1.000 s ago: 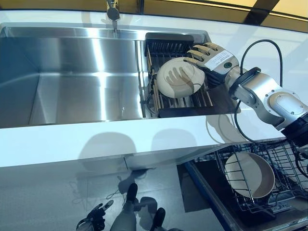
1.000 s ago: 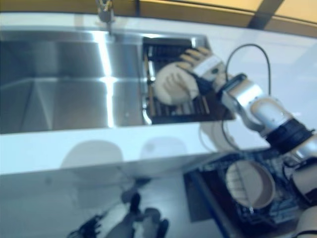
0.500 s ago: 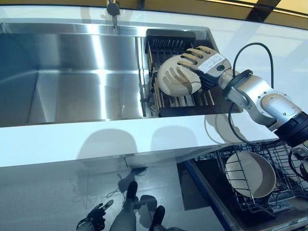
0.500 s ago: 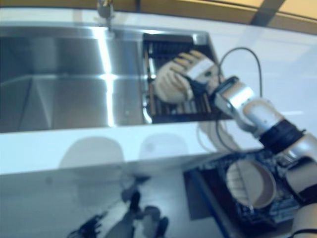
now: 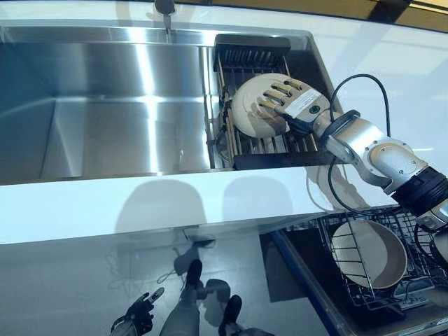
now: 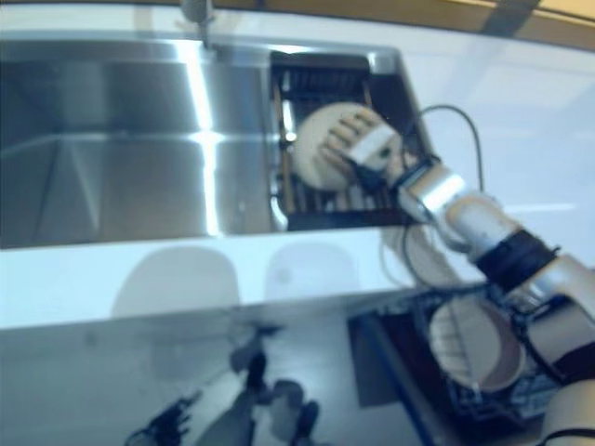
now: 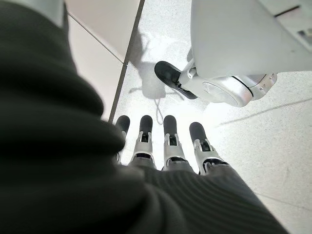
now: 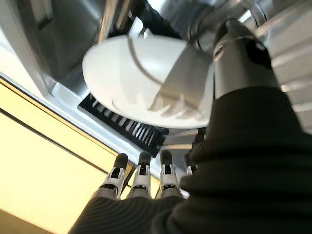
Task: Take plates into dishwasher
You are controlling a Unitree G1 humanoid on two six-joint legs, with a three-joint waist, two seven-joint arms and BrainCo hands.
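**Right hand over plate at the drying rack**

Left eye view: we see the right hand (image 5: 297, 105) held over a cream plate (image 5: 255, 112) that leans tilted in the dark drying rack (image 5: 252, 59) at the right end of the steel sink (image 5: 105, 105). The fingers (image 5: 280, 89) are spread above the plate's upper face. In the right wrist view the thumb (image 8: 229, 53) sits on one side of the plate (image 8: 141, 83) and the fingers (image 8: 141, 178) extend past its opposite edge, with a gap between the fingertips and the plate. The plate's lower edge is at the rack bars.

Below the white bench (image 5: 140, 203), at lower right, the dishwasher basket (image 5: 392, 280) is pulled out. A second cream plate (image 5: 367, 255) stands in its wire tines.

The left hand (image 7: 165, 141) hangs low over the floor (image 7: 273, 136), well apart from the sink. Its fingers are straight, side by side, and hold nothing.
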